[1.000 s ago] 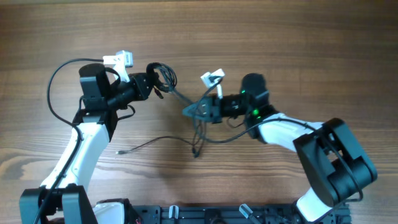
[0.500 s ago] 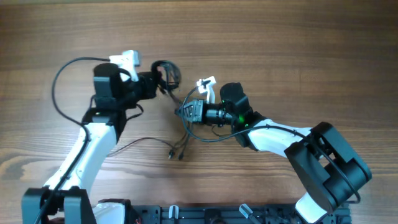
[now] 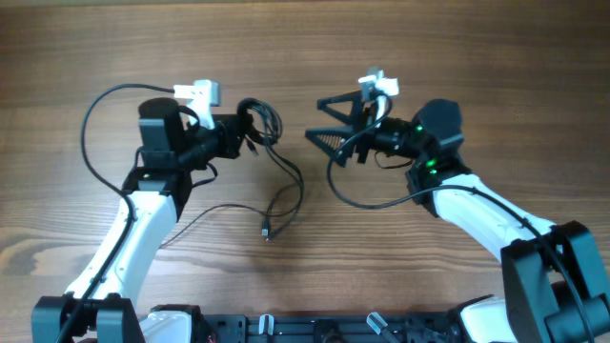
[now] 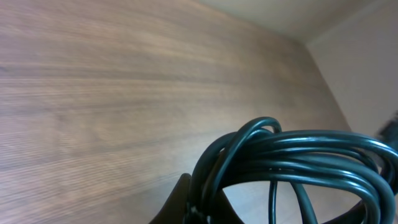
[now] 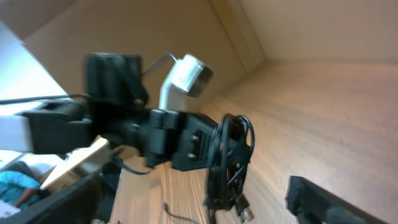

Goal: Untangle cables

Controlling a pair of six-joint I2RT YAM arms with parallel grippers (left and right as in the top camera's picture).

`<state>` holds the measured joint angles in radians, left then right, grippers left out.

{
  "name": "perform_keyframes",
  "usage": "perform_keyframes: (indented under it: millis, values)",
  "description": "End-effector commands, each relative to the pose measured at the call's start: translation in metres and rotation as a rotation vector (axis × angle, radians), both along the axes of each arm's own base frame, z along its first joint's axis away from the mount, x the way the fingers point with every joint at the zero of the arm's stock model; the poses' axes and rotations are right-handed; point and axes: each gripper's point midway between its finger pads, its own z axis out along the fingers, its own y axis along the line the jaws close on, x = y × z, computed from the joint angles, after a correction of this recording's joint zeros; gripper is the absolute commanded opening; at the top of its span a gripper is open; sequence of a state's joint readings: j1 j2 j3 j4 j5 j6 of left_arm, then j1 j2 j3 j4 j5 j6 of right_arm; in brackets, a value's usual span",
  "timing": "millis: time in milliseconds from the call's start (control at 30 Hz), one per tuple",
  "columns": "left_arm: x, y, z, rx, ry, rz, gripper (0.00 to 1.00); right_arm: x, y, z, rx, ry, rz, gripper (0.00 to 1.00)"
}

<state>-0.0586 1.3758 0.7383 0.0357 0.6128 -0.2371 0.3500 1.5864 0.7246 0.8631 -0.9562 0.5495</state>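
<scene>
My right claw (image 3: 331, 131) has swung back rightward, released and empty, leaving the cables (image 3: 259, 118) to its left, coil clenched in my left claw (image 3: 238, 134) (the nearer one), tail (image 3: 297, 186) trailing toward me across the worktop (image 3: 457, 57).

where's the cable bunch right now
In the overhead view the cables are left of centre, bunched in the left gripper, with loose strands trailing down onto the table.
</scene>
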Motion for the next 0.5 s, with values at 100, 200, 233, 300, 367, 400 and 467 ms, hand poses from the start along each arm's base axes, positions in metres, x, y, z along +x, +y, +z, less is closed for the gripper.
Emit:
perform_keyframes:
  millis: [100,200,233,300,367,400,467]
  values:
    - [-0.019,-0.038,0.007,-0.011,-0.017,-0.133,0.04,-0.002,0.032,-0.031,-0.14,-0.071,-0.083,0.82]
    - [-0.023,-0.047,0.007,-0.011,-0.016,-0.159,0.04,0.007,0.033,-0.056,-0.246,-0.042,-0.199,0.71]
    - [-0.025,-0.049,0.006,-0.011,-0.012,-0.166,0.04,0.005,0.035,-0.056,-0.244,-0.04,-0.19,0.65]
    - [-0.028,-0.05,0.003,-0.009,0.004,-0.171,0.04,0.004,0.037,-0.053,-0.225,-0.024,-0.19,0.56]
    - [-0.029,-0.046,-0.005,0.011,0.038,-0.148,0.04,0.005,0.037,-0.048,-0.195,0.003,-0.197,0.51]
    - [-0.029,-0.043,-0.008,0.026,0.051,-0.13,0.04,0.006,0.037,-0.046,-0.186,0.008,-0.199,0.48]
    - [-0.028,-0.035,-0.017,0.065,0.079,-0.091,0.04,0.007,0.037,-0.044,-0.175,0.016,-0.203,0.41]
